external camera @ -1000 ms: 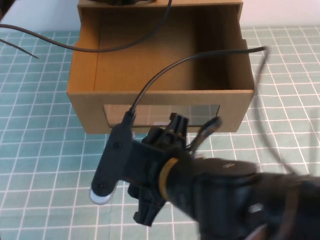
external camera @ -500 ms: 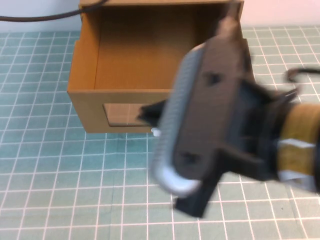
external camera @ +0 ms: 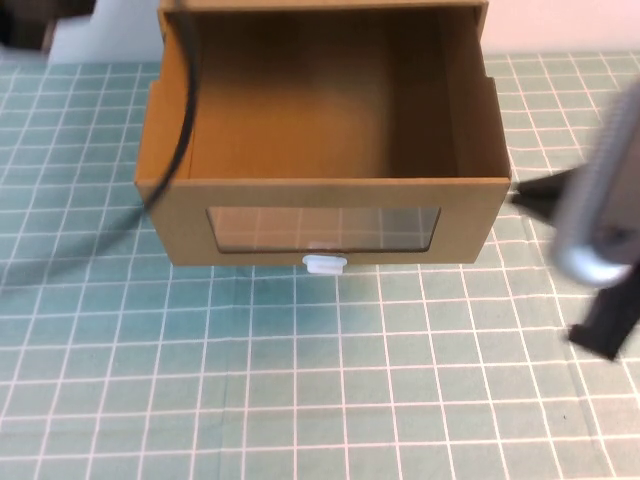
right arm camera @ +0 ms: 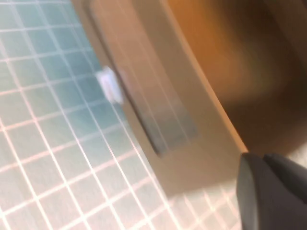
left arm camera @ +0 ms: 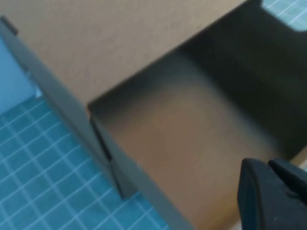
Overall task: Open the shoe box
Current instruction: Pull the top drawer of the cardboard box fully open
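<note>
Standing at the far middle of the bench [external camera: 300, 380], the box [external camera: 470, 225] is open at the top, its brown interior visible. The front wall carries a clear window [external camera: 322, 228]. A small white tab [external camera: 325, 264] sits at the foot of that wall, just below the window. A dark cable [external camera: 183, 100] runs down across the box's left wall. The right pincer [right arm camera: 273, 191] is pressed together, just beside the box's front-right corner; contact cannot be told. The left pincer [left arm camera: 276, 196] hangs off to the left of the box; whether spread or pressed together cannot be told.
</note>
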Controlling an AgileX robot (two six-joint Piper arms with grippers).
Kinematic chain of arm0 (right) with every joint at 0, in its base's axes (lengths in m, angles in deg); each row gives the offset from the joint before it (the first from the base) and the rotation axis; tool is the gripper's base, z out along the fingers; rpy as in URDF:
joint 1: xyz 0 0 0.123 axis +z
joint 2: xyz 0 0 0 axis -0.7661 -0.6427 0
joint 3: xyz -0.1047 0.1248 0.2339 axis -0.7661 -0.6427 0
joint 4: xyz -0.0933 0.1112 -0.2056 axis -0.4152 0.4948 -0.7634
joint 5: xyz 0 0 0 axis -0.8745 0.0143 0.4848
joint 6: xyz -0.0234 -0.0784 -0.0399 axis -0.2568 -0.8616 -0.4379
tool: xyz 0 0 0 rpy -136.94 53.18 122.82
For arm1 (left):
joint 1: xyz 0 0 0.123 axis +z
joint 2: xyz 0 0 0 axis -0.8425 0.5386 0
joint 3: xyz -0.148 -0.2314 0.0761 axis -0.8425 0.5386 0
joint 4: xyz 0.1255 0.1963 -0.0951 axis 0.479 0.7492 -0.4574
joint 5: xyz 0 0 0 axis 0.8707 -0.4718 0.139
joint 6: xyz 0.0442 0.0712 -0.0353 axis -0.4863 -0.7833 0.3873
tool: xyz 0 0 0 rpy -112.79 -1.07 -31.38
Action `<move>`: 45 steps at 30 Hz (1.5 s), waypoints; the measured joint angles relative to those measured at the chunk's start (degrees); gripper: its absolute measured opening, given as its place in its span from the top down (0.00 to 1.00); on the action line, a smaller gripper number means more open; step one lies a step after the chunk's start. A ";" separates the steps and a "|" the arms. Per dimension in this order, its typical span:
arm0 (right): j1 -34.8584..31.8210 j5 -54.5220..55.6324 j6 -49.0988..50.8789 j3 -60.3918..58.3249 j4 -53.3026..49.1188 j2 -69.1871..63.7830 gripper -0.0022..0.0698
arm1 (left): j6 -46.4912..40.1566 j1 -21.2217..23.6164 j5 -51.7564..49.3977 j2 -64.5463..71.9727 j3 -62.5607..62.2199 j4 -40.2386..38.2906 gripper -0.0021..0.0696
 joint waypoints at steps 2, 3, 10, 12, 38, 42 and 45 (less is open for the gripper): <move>-5.39 1.71 -2.29 -3.34 4.39 3.05 0.99 | 0.72 0.00 3.95 -5.94 7.99 1.20 0.98; -7.93 2.72 -2.94 -5.28 6.45 4.60 0.99 | 0.98 0.00 6.21 -9.11 11.24 1.47 0.98; -19.29 10.43 -3.76 -17.51 21.64 15.55 0.99 | 3.64 0.00 21.01 -29.00 36.59 1.69 0.98; -20.23 11.73 -3.76 -20.42 23.58 17.95 0.99 | 4.19 0.00 23.56 -33.29 41.40 1.69 0.98; -21.11 13.55 -3.76 -29.88 24.57 22.29 0.99 | 7.14 0.00 27.67 -40.02 51.77 -1.19 0.98; -21.11 13.26 -3.76 -29.88 24.57 22.29 0.99 | 0.12 0.00 28.19 -40.55 52.30 6.50 0.98; -21.11 13.17 -3.76 -29.88 24.57 22.29 0.99 | -2.18 0.00 31.96 -43.29 54.88 14.03 0.98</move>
